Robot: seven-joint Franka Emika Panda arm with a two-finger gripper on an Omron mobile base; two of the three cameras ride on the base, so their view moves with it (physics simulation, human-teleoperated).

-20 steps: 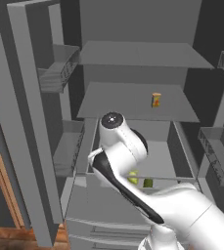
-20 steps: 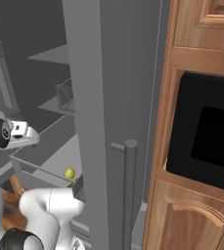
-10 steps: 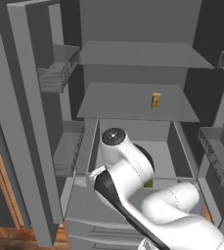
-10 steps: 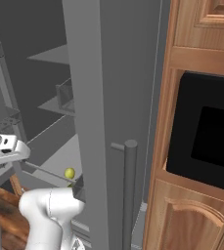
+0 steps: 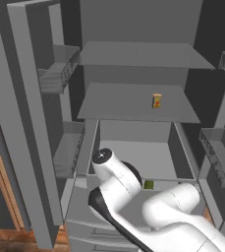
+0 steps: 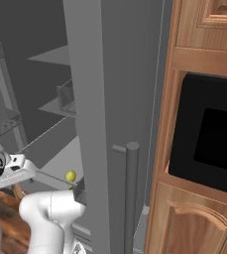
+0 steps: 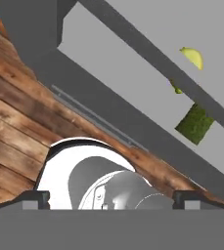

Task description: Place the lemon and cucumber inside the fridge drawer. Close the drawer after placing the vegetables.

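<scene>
The fridge drawer (image 5: pixel 133 156) stands pulled out below the lowest shelf. In the left base view the dark green cucumber (image 5: pixel 148 184) peeks out near the drawer's front, just behind my arm. From the right base view the lemon (image 6: pixel 70 175) lies on the drawer floor beside the fridge door edge. The hand view looks down into the drawer (image 7: pixel 113 73) from above its front: the lemon (image 7: pixel 192 57) and the cucumber (image 7: pixel 195 123) lie inside, partly cut off by a dark rim bar. My gripper (image 7: pixel 111 199) is open, fingertips (image 7: pixel 35 197) far apart, nothing between them.
A small orange-yellow carton (image 5: pixel 156 100) stands on the shelf above the drawer. The open fridge door (image 6: pixel 92 124) with its round handle (image 6: pixel 131 198) blocks much of the right base view. Door bins (image 5: pixel 55 74) flank the opening. Wooden floor (image 7: pixel 15 127) lies below the hand; wooden cabinets (image 6: pixel 204 44) on the right.
My arm has swung down and forward: the wrist has dropped from above the drawer to above its front. Lemon and cucumber have stayed in the drawer.
</scene>
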